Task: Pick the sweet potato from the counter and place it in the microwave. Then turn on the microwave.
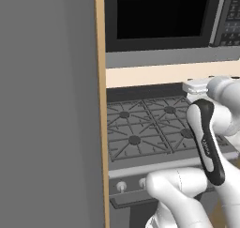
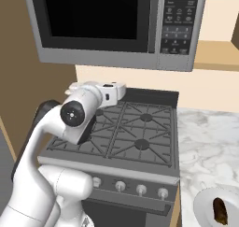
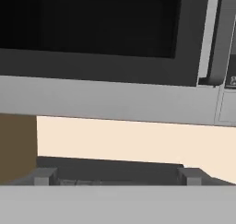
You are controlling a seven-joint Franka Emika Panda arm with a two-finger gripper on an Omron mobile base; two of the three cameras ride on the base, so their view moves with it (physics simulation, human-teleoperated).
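pincer (image 3: 115, 177): in the hand view its two grey fingertips (image 3: 42, 176) stand far apart at the bottom of the picture, nothing between them, so the jaws are wide and hold nothing. in the right base view the white hand sits above the rear left part of the gas stove (image 2: 135, 132), well below the microwave (image 2: 116, 25), and points toward the back wall.

microwave: mounted above the stove; door shut, dark glass, grey trim along the lower edge, button panel (image 2: 179, 20) at the right side. the hand view looks at its lower front and the vertical door handle (image 3: 213, 38).

back wall (image 2: 140, 79): plain cream, running between microwave and stove.

gas stove: dark grates over the burners, a row of knobs (image 2: 140, 189) along the grey front, a handle bar beneath them.

counter (image 2: 205, 137): white-grey marbled stone, directly right of the stove, touching its side.

sweet potato (image 2: 220, 211): a dark brownish lump lying on a white round plate (image 2: 205, 207), which rests on the counter near its front edge, at the lower right of the right base view, well apart from the hand.

left side: a tan wooden panel edge (image 1: 100, 105) runs floor to top beside the stove, with a flat grey surface (image 1: 47, 105) to its left in the left base view.
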